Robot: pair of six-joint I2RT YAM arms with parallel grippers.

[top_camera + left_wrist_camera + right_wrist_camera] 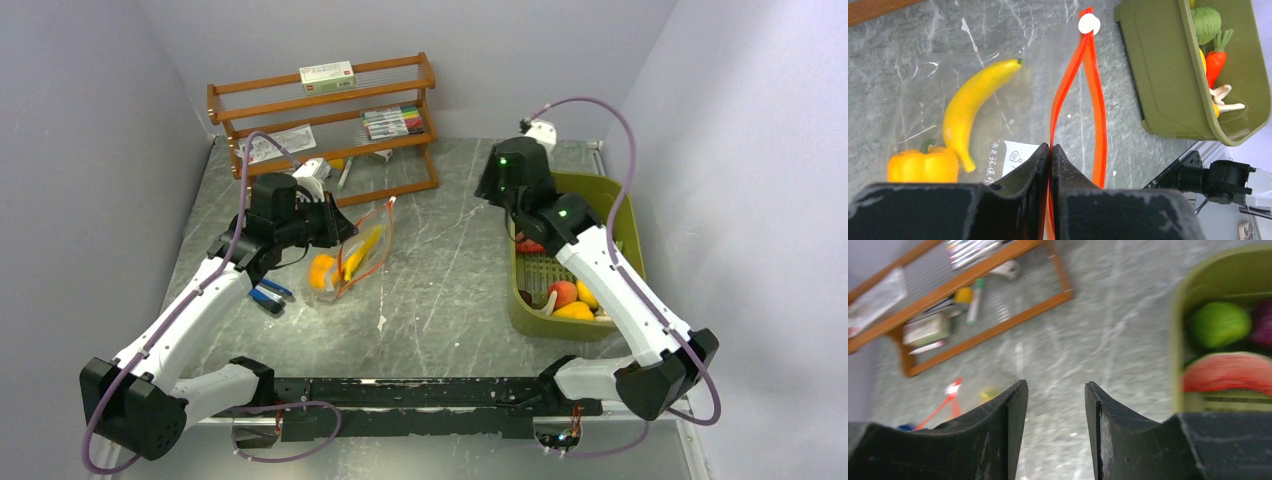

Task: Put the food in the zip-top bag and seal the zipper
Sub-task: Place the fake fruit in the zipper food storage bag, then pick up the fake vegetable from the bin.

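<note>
Top external, grey marbled table [450, 265] bearing zip-top bag [372, 262], lilac walls [90, 120]

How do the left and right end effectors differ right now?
The left end effector is shut on the zipper; the right end effector is open and empty. The left sits at the bag; the right hangs beside the bin. Both have black fingers.

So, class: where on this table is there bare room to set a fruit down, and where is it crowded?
Free: the table between the zip-top bag and the green bin, and the near strip before the black rail. Crowded: the far-left corner by the wooden rack, where the left gripper pinches the zipper.
</note>
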